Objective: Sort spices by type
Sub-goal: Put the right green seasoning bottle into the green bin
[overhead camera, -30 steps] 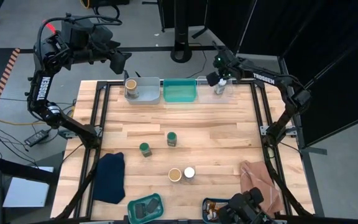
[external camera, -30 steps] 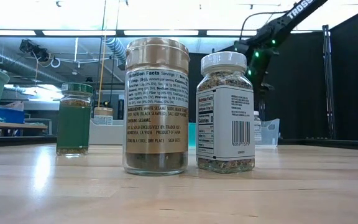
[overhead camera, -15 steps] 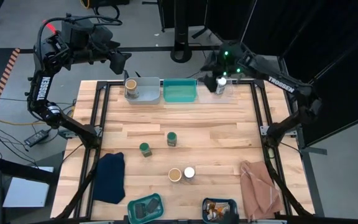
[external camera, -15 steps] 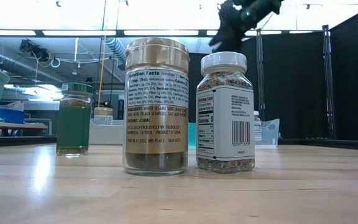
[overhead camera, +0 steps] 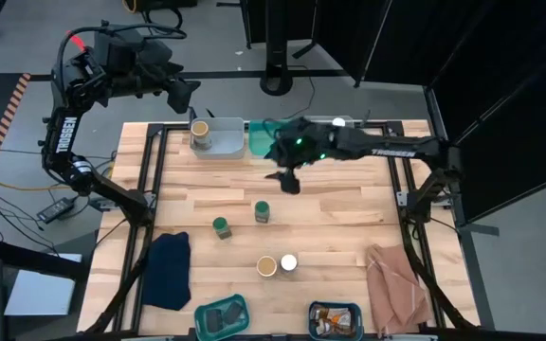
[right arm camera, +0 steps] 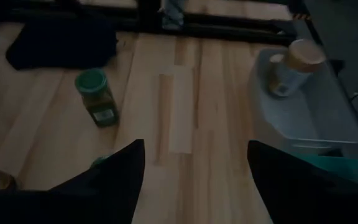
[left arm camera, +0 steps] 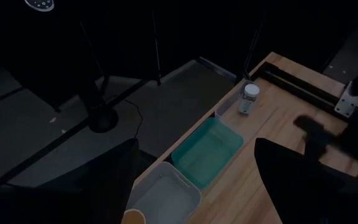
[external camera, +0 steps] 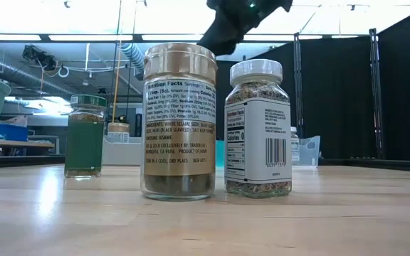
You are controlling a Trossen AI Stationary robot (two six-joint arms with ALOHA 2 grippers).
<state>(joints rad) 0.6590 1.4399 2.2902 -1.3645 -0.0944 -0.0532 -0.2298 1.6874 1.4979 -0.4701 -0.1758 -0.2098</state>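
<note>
Two green-topped jars (overhead camera: 263, 210) (overhead camera: 220, 225) stand upright mid-table; one shows in the right wrist view (right arm camera: 97, 98). A tan-topped jar (overhead camera: 266, 266) and a white-topped jar (overhead camera: 288, 262) stand side by side nearer, large in the low view (external camera: 179, 121) (external camera: 258, 128). Another tan-topped jar (overhead camera: 199, 128) stands in the grey bin (overhead camera: 224, 142). Another white-topped jar (overhead camera: 337, 121) stands in the clear bin. My right gripper (overhead camera: 287, 178) (right arm camera: 194, 186) hovers open beside the teal bin (overhead camera: 273, 142), above the green jars. My left gripper (overhead camera: 186, 92) (left arm camera: 194, 180) waits open beyond the far left corner.
A dark blue cloth (overhead camera: 169, 270) lies at the near left, a pinkish-brown cloth (overhead camera: 396, 284) at the near right. A small teal bin (overhead camera: 221, 317) with dark boxes and a blue bin (overhead camera: 335, 319) with packets sit at the near edge. Bare wood lies right of centre.
My right gripper has left the clear bin at the far right, where the white-topped jar stays standing. It has swung toward the table's left and a little toward the near edge, past the teal bin. The jars on the table have kept still.
</note>
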